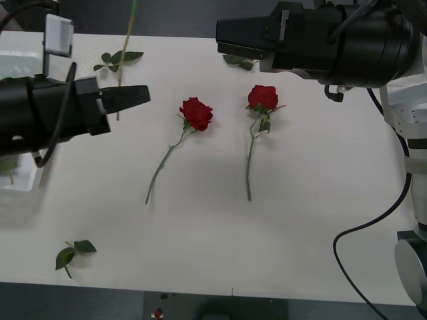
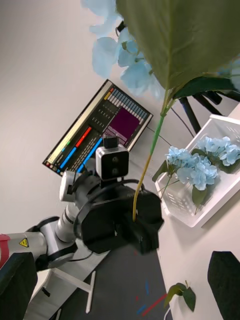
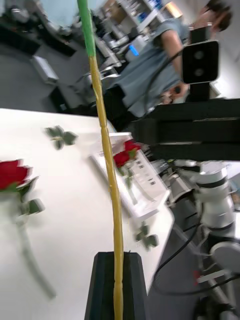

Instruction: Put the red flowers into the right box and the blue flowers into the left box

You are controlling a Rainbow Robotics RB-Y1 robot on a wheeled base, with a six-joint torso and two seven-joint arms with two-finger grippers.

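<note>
My left gripper [image 1: 142, 95] is shut on the thin yellow-green stem [image 3: 106, 165] of a blue flower, high over the table's left side. The stem rises steeply, and its pale blue head [image 2: 117, 60] and broad leaf hang close before the right wrist camera. The left box [image 2: 220, 195] holds more blue flowers [image 2: 192, 167]. Two red flowers [image 1: 196, 113] [image 1: 263, 97] lie mid-table, stems toward me. The right box [image 3: 150, 192] holds two red roses [image 3: 122, 156]. My right gripper [image 1: 223, 37] hovers open over the far table edge, nothing between its fingers [image 2: 226, 282].
Loose green leaf sprigs lie at the far left [image 1: 119, 58], the near left [image 1: 73, 253] and under the right arm [image 1: 240, 62]. The left box's white rim [image 1: 17, 63] shows behind my left arm. A black cable [image 1: 353, 233] hangs off the table's right edge.
</note>
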